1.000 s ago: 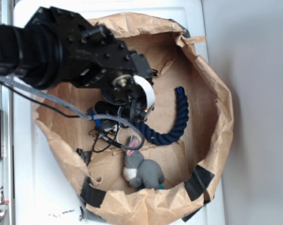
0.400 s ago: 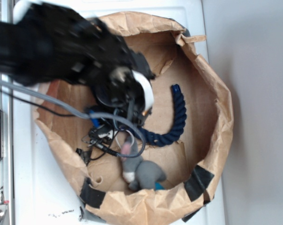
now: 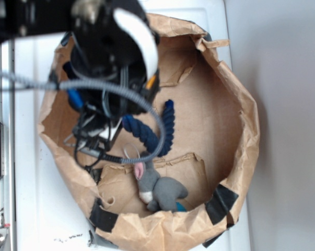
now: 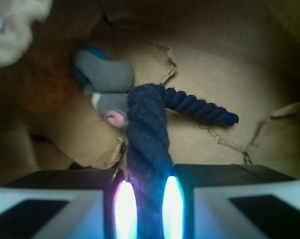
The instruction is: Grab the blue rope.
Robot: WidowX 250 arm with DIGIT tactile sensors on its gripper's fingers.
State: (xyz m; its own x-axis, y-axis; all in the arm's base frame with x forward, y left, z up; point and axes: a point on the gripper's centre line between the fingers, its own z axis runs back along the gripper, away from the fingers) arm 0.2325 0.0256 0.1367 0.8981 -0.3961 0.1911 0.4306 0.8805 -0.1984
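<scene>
**Rope gripped, hold not yet secure**

Blue rope point(image 4: 147, 134) is pinched between the gripper point(image 4: 146, 206) fingers, hanging bent over the paper bag point(image 3: 241, 104) floor near the plush bunny point(image 3: 160, 188). Risk: the cord slipping free under its own weight. A second ago it lay curved on the floor; the arm has since lifted it toward the bag's top-left rim

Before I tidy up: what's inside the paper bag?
Inside the bag: the blue rope, clamped in the claw, and a grey bunny beside a torn paper flap. The arm covers the bag's left part, so anything beneath it is hidden.
</scene>
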